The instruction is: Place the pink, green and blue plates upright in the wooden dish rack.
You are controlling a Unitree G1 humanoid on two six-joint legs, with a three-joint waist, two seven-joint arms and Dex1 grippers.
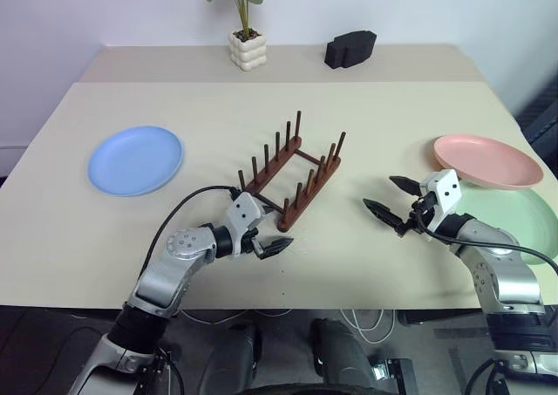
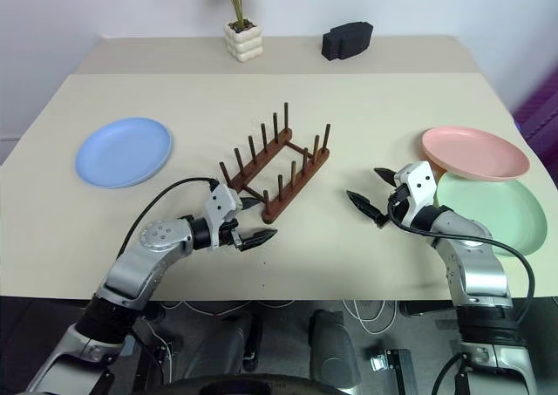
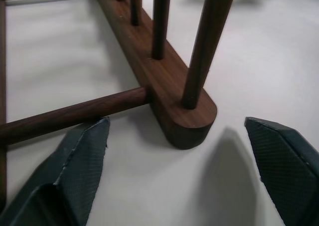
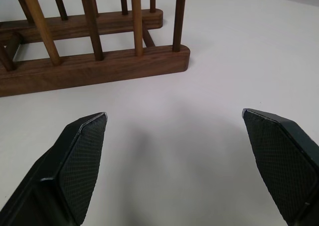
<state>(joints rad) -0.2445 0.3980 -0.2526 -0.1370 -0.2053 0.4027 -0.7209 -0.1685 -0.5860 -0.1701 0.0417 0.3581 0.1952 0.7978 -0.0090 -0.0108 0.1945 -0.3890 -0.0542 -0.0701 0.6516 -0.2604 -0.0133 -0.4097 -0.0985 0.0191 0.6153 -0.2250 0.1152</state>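
On the beige table [image 1: 349, 264], the wooden dish rack [image 1: 292, 173] stands empty: blue plate [image 1: 135, 160] far left, pink plate [image 1: 486, 160] overlapping green plate [image 1: 514, 216] right. Left gripper [image 1: 261, 235], fingers apart astride a rail end, risks shoving the rack; right gripper [image 1: 391, 198] gapes empty.

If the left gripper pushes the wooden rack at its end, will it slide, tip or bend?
The wooden dish rack looks stiff. On its two flat rails, it would probably slide or pivot on the smooth table rather than tip. Empty, it likely shifts easily.
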